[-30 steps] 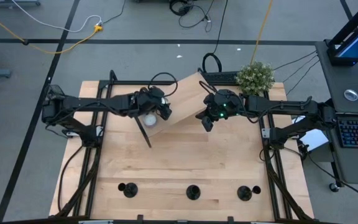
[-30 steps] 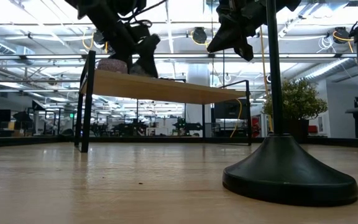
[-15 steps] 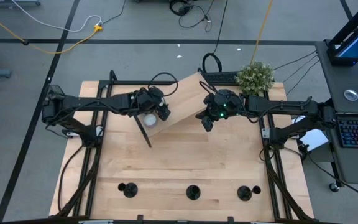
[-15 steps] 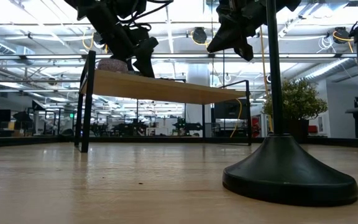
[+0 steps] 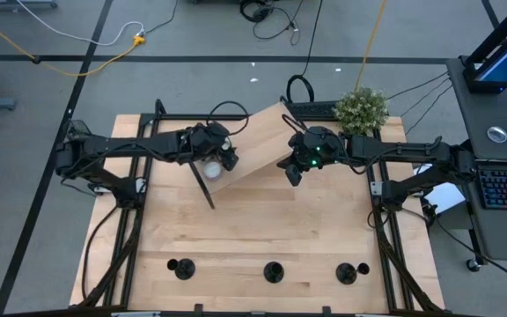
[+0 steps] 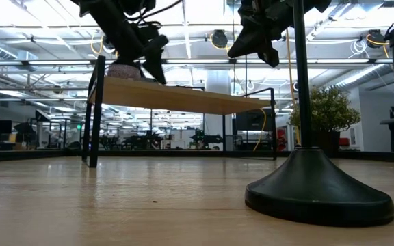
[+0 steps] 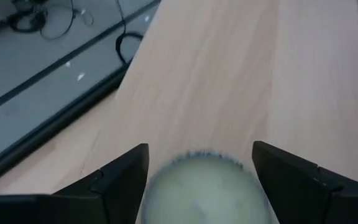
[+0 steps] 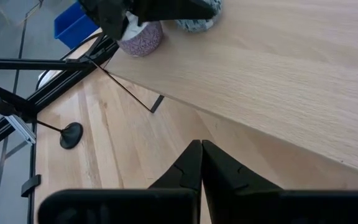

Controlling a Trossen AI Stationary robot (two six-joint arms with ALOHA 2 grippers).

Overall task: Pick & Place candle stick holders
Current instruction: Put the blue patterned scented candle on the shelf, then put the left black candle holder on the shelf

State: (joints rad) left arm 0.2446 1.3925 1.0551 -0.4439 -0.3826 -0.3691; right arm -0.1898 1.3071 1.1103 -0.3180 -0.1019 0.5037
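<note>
Three black candlestick holders [image 5: 180,268] [image 5: 274,272] [image 5: 350,273] stand on their round bases along the table's near edge. One fills the low view's foreground [image 6: 319,188]. My left gripper [image 5: 218,161] [image 7: 199,149] is open over a raised wooden shelf [image 5: 262,145] at the table's far side. Its fingers stand on either side of a round white candle in a speckled cup [image 7: 201,186] on the shelf. My right gripper [image 5: 290,170] [image 8: 202,149] is shut and empty above the shelf's near edge. My left gripper's fingers [image 7: 126,177] stand close on both sides of the white candle's rim [image 7: 166,163], coming from the table's left and slanting down. I cannot tell whether they touch it. The candle rests on the shelf.
A second patterned candle cup [image 8: 140,38] stands on the shelf near the left gripper. A potted plant [image 5: 361,107] is at the far right corner. The shelf's black legs [image 6: 96,109] stand on the table. Bare wood lies between the shelf and the holders.
My left gripper has shifted a little toward the table's left edge above the shelf. My right arm has kept still.
</note>
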